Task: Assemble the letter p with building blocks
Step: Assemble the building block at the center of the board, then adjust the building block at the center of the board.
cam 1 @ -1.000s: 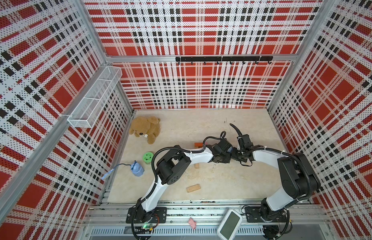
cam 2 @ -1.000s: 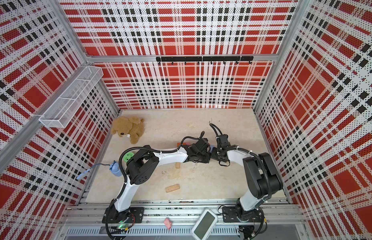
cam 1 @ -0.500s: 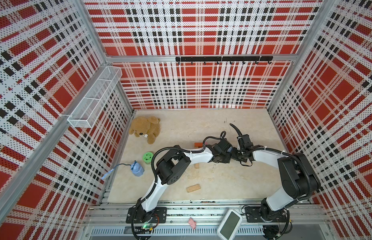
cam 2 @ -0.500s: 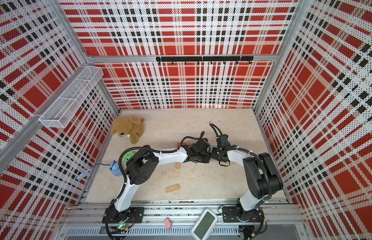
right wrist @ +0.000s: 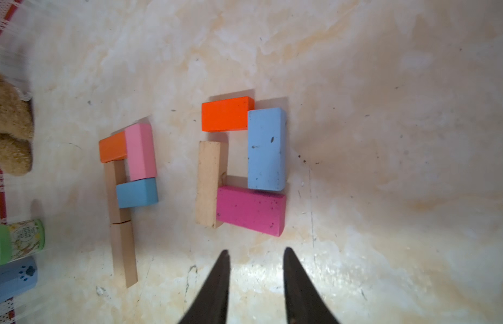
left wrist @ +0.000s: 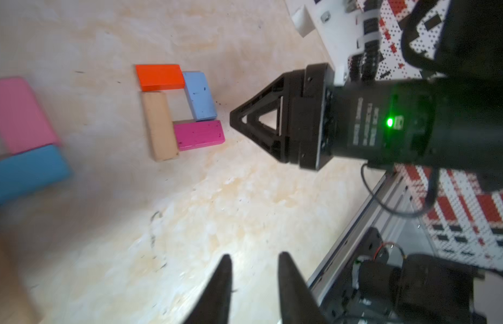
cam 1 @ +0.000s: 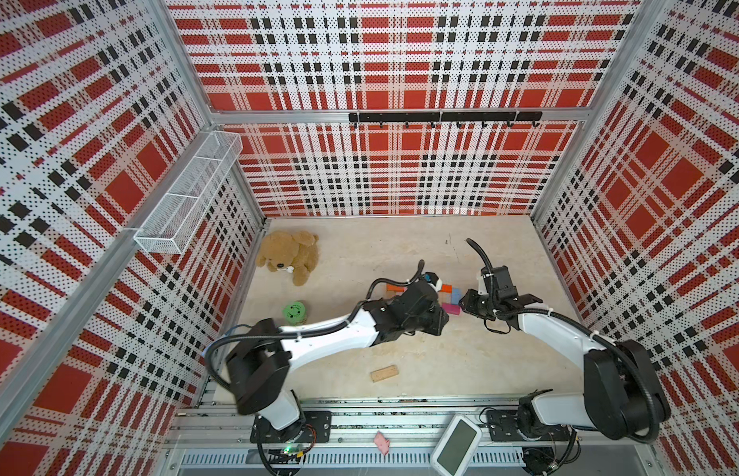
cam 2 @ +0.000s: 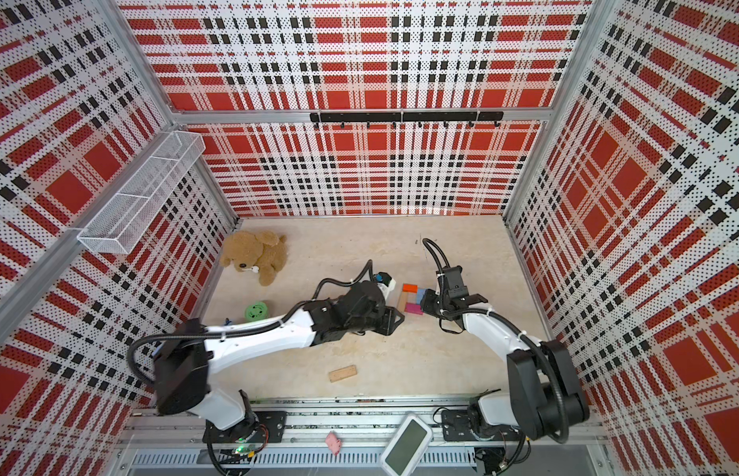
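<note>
Four building blocks lie in a closed square: orange (right wrist: 226, 113), light blue (right wrist: 265, 148), magenta (right wrist: 251, 213) and tan (right wrist: 209, 183). Beside it a second group makes a P shape from orange (right wrist: 112, 147), pink (right wrist: 140, 151), blue (right wrist: 136, 193) and two tan blocks (right wrist: 123, 252). My right gripper (right wrist: 256, 250) stands open just short of the magenta block, holding nothing. Over bare floor near the square's tan side (cam 2: 402, 302), my left gripper (left wrist: 255, 255) is open and empty. In both top views the arms flank the square (cam 1: 451, 309). A loose tan block (cam 1: 384, 374) lies nearer the front.
A brown teddy bear (cam 1: 289, 257) sits at the back left, with a green cylinder toy (cam 1: 294, 312) in front of it. A blue paw-print cup (right wrist: 14, 277) stands by the cylinder. A wire basket (cam 1: 186, 198) hangs on the left wall. A white device (cam 1: 456, 445) rests on the front rail.
Both grippers have gone from shut to open. They have drawn slightly apart, the left one rising higher. The blocks have not moved.
</note>
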Controlling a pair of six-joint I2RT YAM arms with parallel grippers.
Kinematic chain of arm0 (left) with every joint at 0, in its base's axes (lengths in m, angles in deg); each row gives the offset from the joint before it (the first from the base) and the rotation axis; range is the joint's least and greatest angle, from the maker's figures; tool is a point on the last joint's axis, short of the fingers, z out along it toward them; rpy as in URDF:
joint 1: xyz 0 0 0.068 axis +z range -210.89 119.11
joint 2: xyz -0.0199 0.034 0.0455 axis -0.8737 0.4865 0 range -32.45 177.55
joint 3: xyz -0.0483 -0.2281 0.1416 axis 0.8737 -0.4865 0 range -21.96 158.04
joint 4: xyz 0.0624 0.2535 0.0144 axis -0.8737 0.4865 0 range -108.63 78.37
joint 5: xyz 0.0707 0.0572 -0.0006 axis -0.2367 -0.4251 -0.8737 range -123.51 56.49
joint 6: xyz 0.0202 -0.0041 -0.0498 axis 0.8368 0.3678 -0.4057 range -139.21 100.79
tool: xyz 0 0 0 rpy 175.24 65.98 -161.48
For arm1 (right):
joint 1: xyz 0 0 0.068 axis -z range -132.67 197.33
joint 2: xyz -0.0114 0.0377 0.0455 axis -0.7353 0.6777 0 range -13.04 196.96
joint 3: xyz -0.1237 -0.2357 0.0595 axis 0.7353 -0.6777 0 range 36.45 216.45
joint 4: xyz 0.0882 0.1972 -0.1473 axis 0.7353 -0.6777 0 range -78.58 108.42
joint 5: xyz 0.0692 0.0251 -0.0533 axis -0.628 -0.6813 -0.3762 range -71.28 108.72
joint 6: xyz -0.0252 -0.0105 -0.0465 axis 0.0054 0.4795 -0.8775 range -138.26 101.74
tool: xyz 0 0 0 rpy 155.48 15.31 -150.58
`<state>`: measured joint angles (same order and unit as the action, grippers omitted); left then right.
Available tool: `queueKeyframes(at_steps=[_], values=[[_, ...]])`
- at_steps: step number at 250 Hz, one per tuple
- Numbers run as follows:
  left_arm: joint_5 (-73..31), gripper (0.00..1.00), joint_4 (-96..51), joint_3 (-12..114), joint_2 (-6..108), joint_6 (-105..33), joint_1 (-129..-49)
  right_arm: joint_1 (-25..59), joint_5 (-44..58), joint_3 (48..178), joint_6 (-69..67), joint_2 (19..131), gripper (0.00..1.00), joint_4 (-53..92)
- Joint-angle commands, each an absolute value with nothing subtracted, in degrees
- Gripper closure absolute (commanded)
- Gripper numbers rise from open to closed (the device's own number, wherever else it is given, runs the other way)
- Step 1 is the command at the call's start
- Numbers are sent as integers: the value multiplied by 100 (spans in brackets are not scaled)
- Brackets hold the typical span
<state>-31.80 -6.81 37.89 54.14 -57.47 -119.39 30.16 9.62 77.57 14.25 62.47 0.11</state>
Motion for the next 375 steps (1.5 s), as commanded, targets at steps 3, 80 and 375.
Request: queueKeyframes(at_steps=[3,80,375], values=[[-3646,46,-384,2769,4283,-5829,-11784,2851,820,7629,1438,5618,49,41],[-3189,10,525,812,1542,-5763,-10490,2417,773,7608,1356,5017,15,-43],[-3456,1,643,860,3458,-6552,-12670,2141,1090,7835,1087,5216,0,-247]])
